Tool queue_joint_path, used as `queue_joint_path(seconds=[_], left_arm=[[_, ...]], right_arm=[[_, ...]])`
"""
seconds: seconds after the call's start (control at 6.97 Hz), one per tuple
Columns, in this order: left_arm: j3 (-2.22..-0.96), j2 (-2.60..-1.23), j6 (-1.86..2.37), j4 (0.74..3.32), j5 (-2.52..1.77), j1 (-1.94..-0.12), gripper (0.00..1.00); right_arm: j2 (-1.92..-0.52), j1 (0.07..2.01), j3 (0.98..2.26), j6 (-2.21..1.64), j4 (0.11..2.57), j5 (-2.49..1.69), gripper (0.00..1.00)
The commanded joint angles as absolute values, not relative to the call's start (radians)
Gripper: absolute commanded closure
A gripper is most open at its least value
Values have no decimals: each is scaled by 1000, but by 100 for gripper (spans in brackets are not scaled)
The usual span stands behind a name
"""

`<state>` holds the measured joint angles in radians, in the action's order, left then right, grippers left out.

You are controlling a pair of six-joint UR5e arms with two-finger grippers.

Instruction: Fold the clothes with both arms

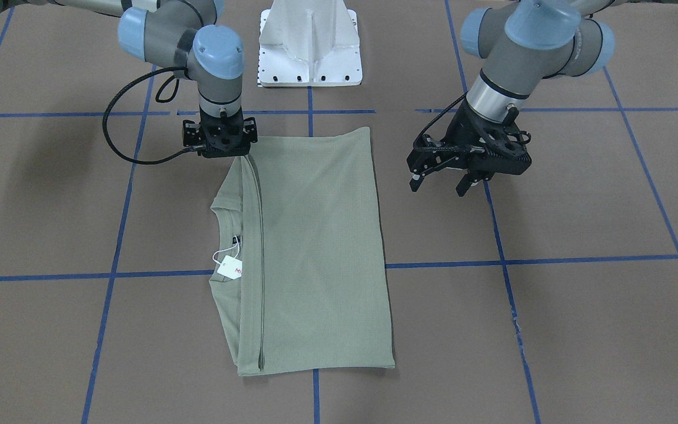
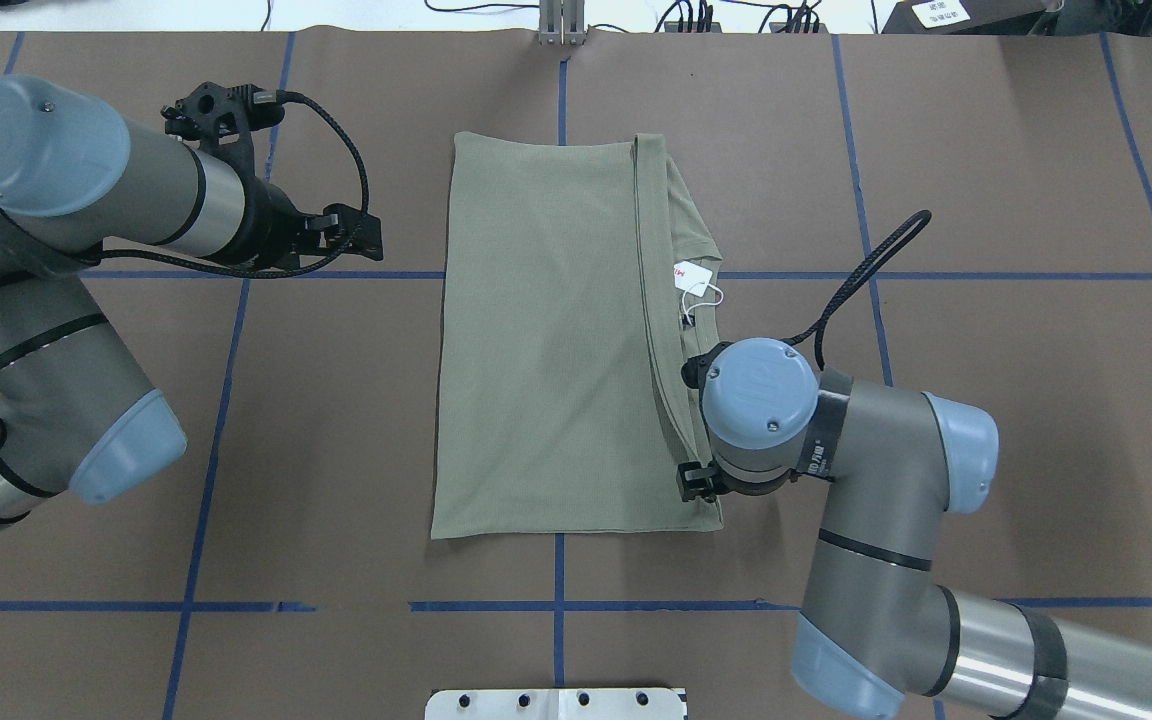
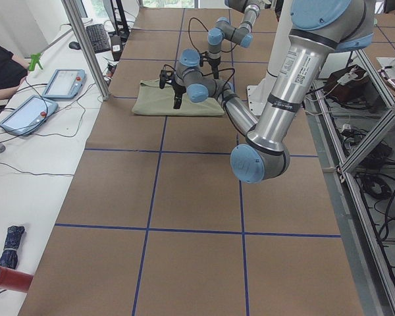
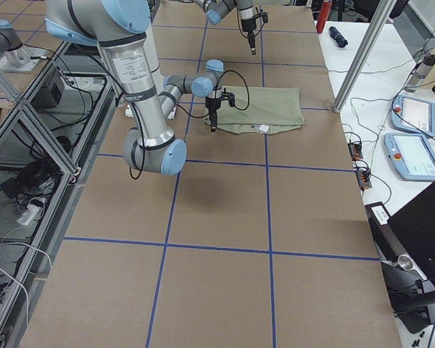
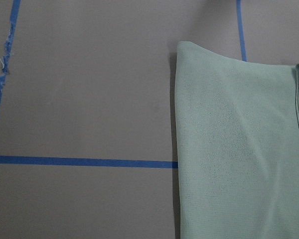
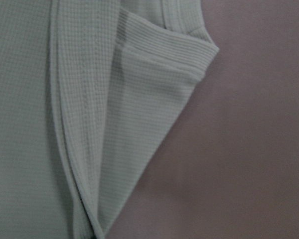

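The clothes are one sage-green shirt (image 1: 315, 247) (image 2: 546, 340), lying flat and folded into a tall rectangle. Its collar and white hang tag (image 1: 230, 267) (image 2: 693, 275) show along one long edge. My right gripper (image 1: 230, 150) points straight down at the shirt's corner nearest the base, and its fingers are hidden, so I cannot tell whether it holds cloth. The right wrist view shows only ribbed folded edges (image 6: 89, 124) close up. My left gripper (image 1: 440, 187) (image 2: 361, 238) hangs open over bare table beside the shirt's other long edge. The left wrist view shows that edge (image 5: 239, 149).
The white base pedestal (image 1: 309, 47) (image 2: 556, 703) stands at the robot's side of the table. Blue tape lines (image 1: 551, 259) grid the brown surface. A side bench holds tablets (image 3: 62, 82) (image 4: 413, 116), with a person's sleeve (image 3: 0, 62) near them.
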<state>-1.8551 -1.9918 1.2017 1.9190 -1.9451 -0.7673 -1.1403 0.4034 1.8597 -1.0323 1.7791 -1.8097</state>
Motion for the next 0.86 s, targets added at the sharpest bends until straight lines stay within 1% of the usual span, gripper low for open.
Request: queue_joint_path(seconds=[0.0,0.29,0.72], left_arm=[[-1862,-1993,1209,1919,-1945,-764,0],[-1861,-1993,1209,1919,-1945,-762,0],[-1850,-1988,1204,1921,-1945,-761,0]], right_arm=[[-1218,416,1916,-1020,1778,-1809,0],[-1171,440,1918,-1005,1776,-1812,0],[-1013,495,1814,-919,1769,-1816,0]])
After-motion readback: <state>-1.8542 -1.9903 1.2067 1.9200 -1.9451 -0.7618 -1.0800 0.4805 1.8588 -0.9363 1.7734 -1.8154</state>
